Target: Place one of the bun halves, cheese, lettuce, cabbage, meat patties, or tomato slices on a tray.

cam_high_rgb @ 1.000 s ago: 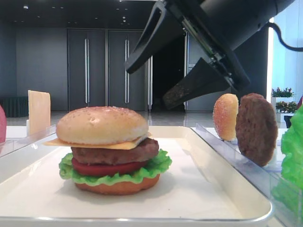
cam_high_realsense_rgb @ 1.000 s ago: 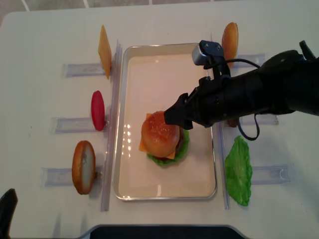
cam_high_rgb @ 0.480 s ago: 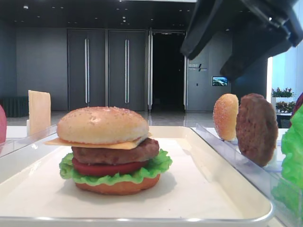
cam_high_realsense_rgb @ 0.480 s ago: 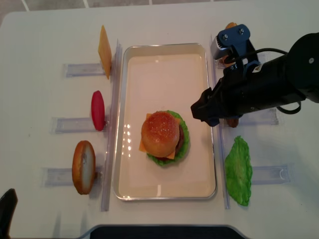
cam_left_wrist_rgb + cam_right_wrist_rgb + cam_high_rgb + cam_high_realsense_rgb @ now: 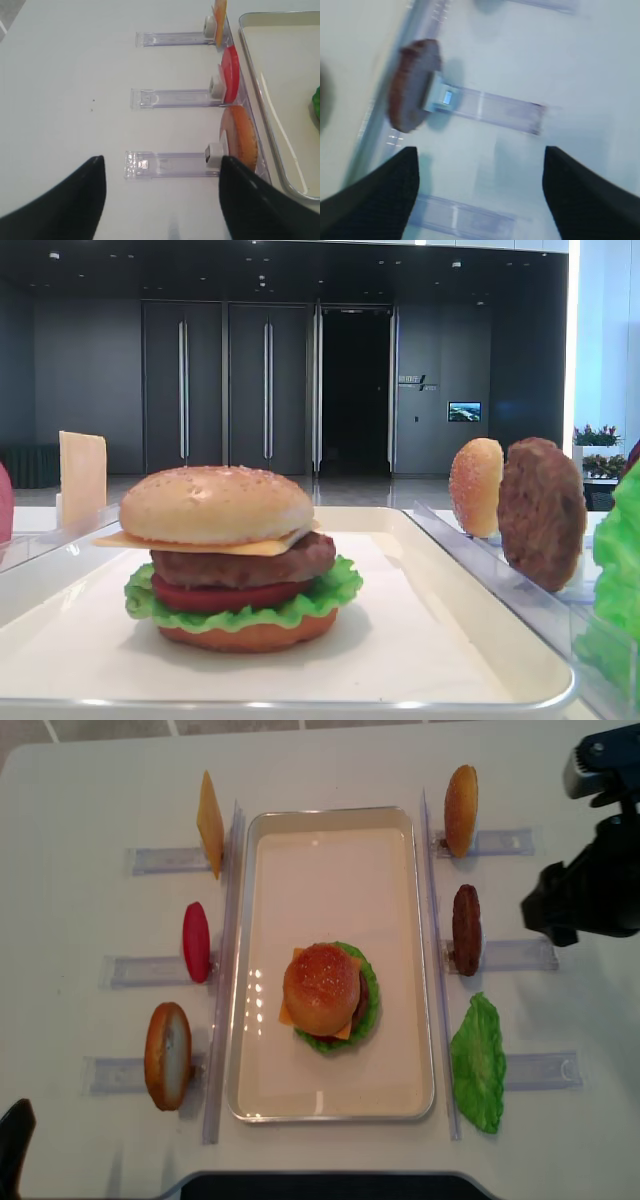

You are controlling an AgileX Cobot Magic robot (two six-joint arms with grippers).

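White worktop [image 5: 80, 800] fills the overhead view, with clear racks [image 5: 150, 860] down both sides of the tray [image 5: 330, 830]. Taking the tray's centre as the dial, a cheese slice [image 5: 210, 820] stands on edge at about ten o'clock, a tomato slice [image 5: 196, 941] at nine and a smooth bun half [image 5: 167, 1055] at eight.

The left hand [image 5: 160, 200] shows in its own wrist view as two dark fingers spread wide with bare worktop between them. Its finger bases are cut off by the lower edge, and overhead only a dark sliver [image 5: 12, 1160] at the bottom left corner can be seen.

On the tray, a little toward six o'clock of its centre, sits the stacked burger: the seeded bun top [image 5: 322, 983] lies uppermost, over cheese [image 5: 245, 546], a patty [image 5: 245, 567], tomato [image 5: 230, 597], lettuce [image 5: 300, 608] and the bun bottom [image 5: 250, 637]. From overhead the top hides nearly all the lower layers.

Past the tray's right rim stand another seeded bun half [image 5: 460, 796] at one o'clock, a spare patty [image 5: 466, 928] at three and a loose lettuce leaf [image 5: 479, 1063] at five; in the low view that leaf is cut off by the right edge.

The right hand [image 5: 480, 195] is spread wide and grips nothing. Its wrist view is blurred, showing the spare patty only as a brown smear. Overhead its dark arm [image 5: 590, 900] is partly out of frame at three o'clock, well apart from the burger.
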